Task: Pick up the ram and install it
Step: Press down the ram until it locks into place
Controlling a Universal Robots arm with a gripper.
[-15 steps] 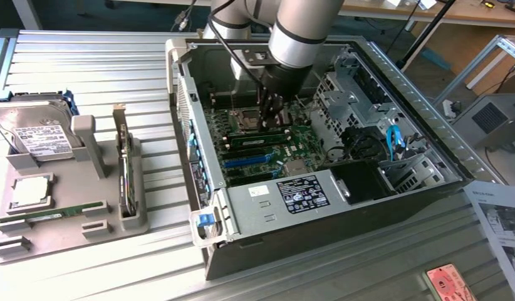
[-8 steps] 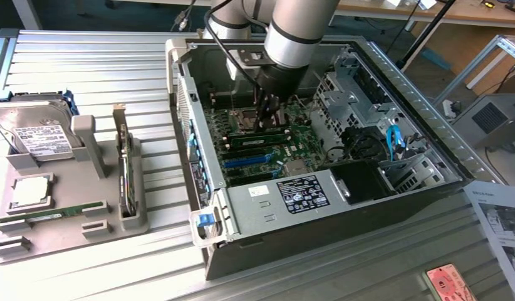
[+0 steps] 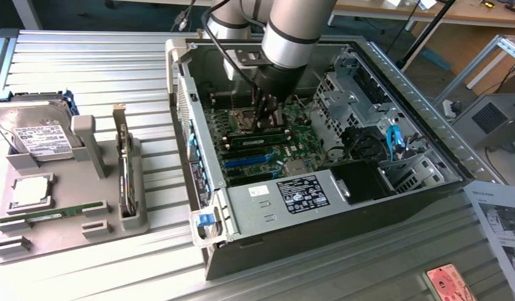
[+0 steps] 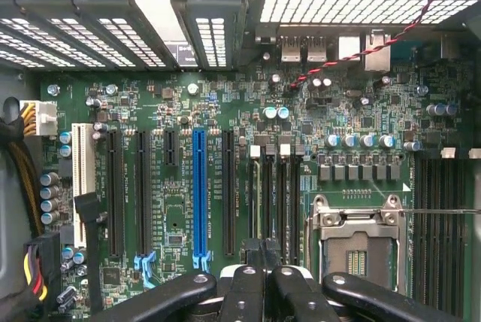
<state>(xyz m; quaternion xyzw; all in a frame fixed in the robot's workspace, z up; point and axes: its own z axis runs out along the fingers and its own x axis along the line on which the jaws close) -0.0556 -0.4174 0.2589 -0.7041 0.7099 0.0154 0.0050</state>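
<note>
My gripper [image 3: 262,124] reaches down into the open computer case [image 3: 240,219], fingers shut, over the motherboard's memory slots. A long green ram stick [image 3: 262,133] sits along those slots directly under the fingertips; I cannot tell whether they touch it. In the wrist view the shut gripper [image 4: 263,253] hangs over the near end of the black memory slots [image 4: 274,194], beside the CPU socket [image 4: 353,239]. Another green stick [image 3: 52,214] stands on edge in the grey tray [image 3: 74,235] at the exterior view's left.
The tray also holds a silver hard drive [image 3: 36,135], a chip [image 3: 30,191] and an upright card with a bracket [image 3: 124,172]. Inside the case are drive cages [image 3: 358,94], a blue cable [image 3: 395,141] and a blue expansion slot [image 4: 199,194]. A red-black wire [image 4: 361,53] crosses the board.
</note>
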